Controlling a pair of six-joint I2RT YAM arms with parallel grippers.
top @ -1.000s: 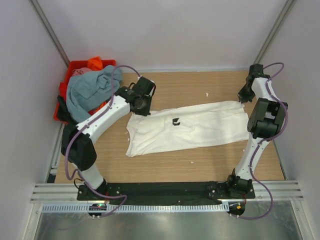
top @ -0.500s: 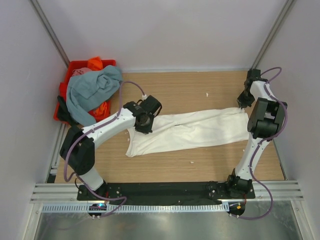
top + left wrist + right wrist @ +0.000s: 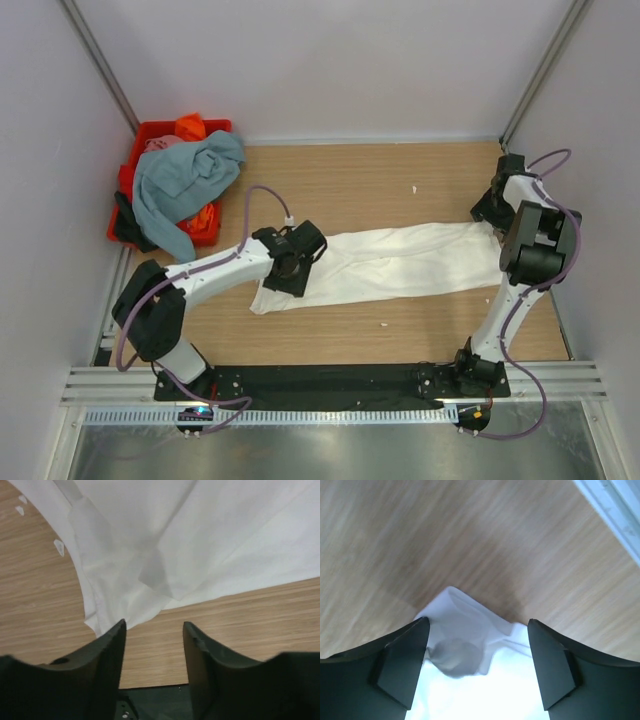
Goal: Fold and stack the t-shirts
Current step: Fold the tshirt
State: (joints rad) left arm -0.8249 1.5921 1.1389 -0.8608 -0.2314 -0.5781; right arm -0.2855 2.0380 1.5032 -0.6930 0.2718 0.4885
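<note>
A white t-shirt (image 3: 400,262) lies folded lengthwise as a long strip across the wooden table (image 3: 350,180); its print is hidden. My left gripper (image 3: 292,272) hovers over the strip's left end, open. In the left wrist view only bare wood shows between the left gripper's (image 3: 154,627) fingers, and the white t-shirt (image 3: 200,540) lies just ahead. My right gripper (image 3: 484,213) is at the strip's right end, open wide. In the right wrist view a corner of the white t-shirt (image 3: 470,680) lies loose under the right gripper (image 3: 478,622).
A red crate (image 3: 150,128) sits at the back left corner. A grey-blue t-shirt (image 3: 185,180) is draped over it and an orange one (image 3: 190,125) pokes out behind. Metal frame posts rise at both back corners.
Both grippers pulled the shirt's far edge toward the near side, folding it over and hiding the black print. Both then opened and let go of the cloth.
</note>
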